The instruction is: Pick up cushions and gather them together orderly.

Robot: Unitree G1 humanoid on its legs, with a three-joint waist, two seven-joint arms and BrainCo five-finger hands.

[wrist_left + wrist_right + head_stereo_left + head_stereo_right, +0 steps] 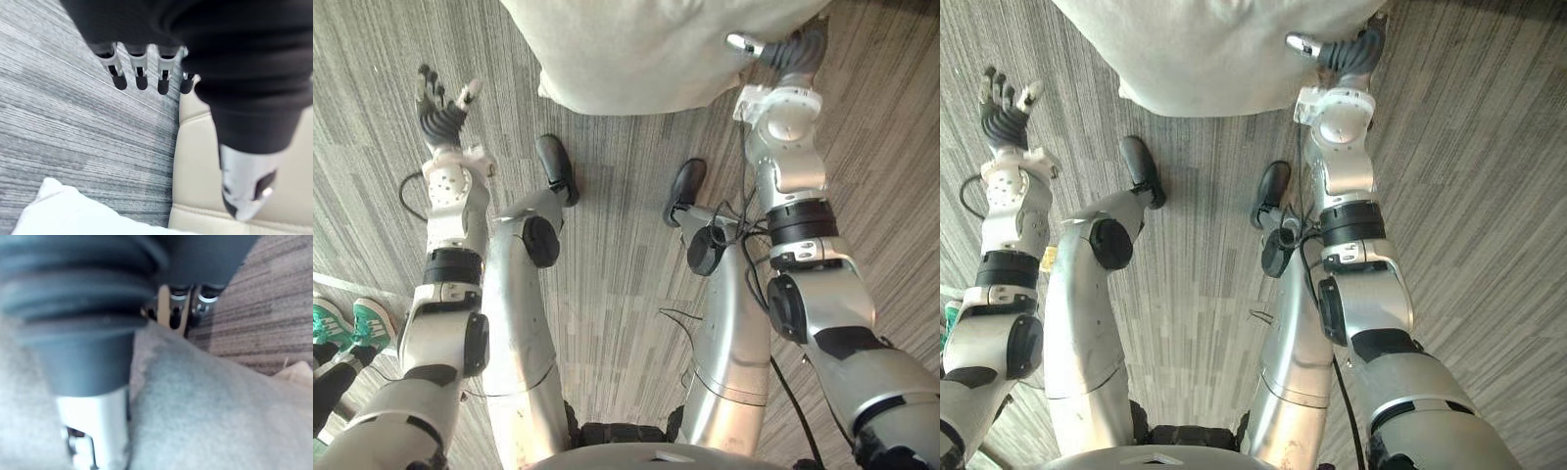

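Observation:
A big pale grey cushion [646,49] rests at the top of the eye views. My right hand [793,54] is open at its right edge. In the right wrist view the thumb lies on the cushion's [205,416] near face and the fingers [205,301] reach behind its edge. My left hand [438,103] is raised at the far left, well apart from the cushion, open and holding nothing. Its straight fingers [141,73] point over the carpet toward the corner of a white cushion [63,210] lying on the floor.
Grey striped carpet [617,264] covers the floor. A beige padded seat [195,161] stands beside the white cushion. A person's green shoes [352,323] stand at the lower left, close to my left arm.

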